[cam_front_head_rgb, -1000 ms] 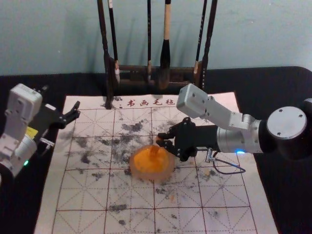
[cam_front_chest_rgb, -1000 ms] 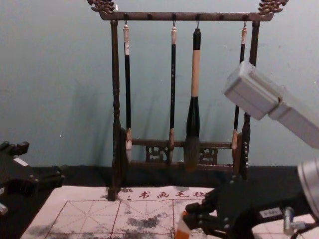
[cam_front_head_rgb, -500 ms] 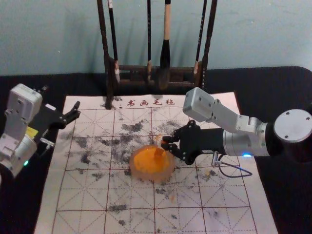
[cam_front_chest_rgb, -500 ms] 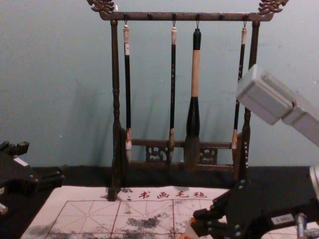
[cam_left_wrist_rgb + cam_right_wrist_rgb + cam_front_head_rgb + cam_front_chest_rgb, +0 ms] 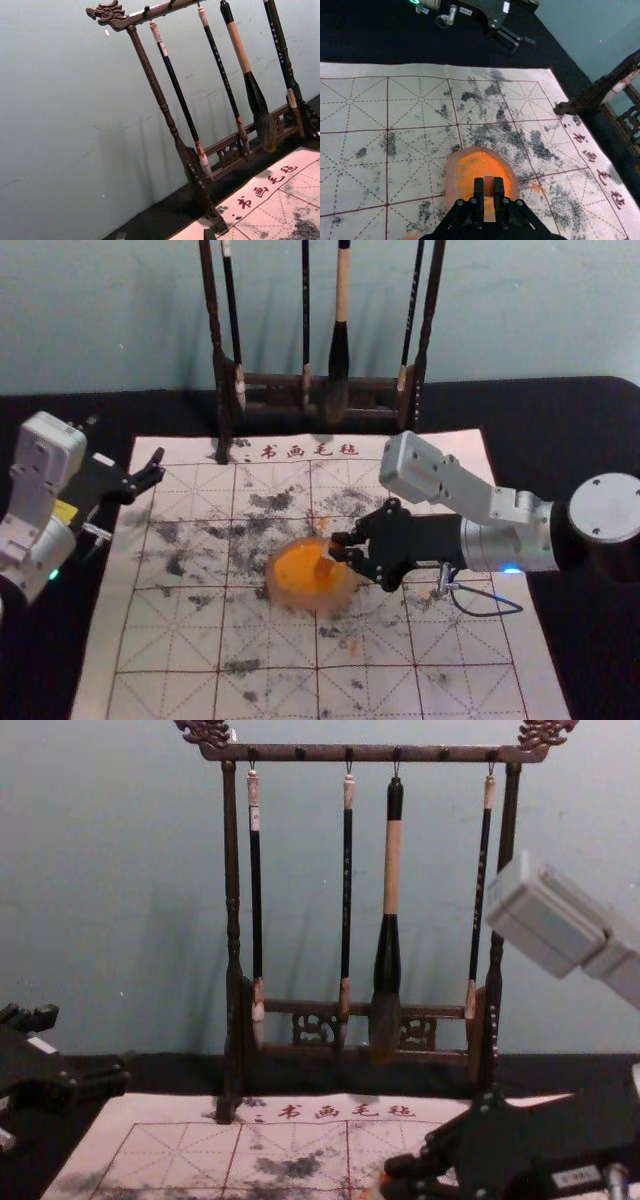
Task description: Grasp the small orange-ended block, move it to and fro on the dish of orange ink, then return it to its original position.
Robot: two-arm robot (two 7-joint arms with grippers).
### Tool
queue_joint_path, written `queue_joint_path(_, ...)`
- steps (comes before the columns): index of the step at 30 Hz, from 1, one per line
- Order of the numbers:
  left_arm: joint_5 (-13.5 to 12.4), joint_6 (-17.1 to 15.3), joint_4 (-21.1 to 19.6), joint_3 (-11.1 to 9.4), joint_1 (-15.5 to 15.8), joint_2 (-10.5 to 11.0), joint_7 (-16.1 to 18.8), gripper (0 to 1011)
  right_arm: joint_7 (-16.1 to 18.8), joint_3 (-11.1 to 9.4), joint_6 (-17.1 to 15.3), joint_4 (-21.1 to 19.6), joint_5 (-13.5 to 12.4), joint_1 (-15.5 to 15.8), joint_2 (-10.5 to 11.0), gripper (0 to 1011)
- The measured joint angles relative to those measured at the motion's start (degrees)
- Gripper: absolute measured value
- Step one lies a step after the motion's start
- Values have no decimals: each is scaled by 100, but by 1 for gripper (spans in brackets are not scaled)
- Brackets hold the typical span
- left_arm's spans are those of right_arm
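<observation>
Evidently the right gripper [image 5: 488, 188] has the small block [image 5: 488, 185] clamped at the dish of orange ink [image 5: 451, 180], so the grasping is done and the inking, I'd say, is under way; its return remains. Well left of the dish, the left gripper [image 5: 158, 466] is parked, jaws apart.

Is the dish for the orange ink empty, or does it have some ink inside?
Not empty: orange ink lies across the dish, inside its paler rim. How deep, I cannot tell.
</observation>
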State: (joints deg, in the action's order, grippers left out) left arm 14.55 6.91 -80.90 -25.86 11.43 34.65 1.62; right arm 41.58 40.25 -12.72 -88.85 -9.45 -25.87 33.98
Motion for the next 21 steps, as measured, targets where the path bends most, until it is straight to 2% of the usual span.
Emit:
queue_joint_path(6,0,0,0,0,0,0,0,1001,13,41,10,-7,-10,1,-18,109)
queue_joint_path(21,0,0,0,0,0,0,0,1001,8,174,-36,76,-26,-129,-249,109)
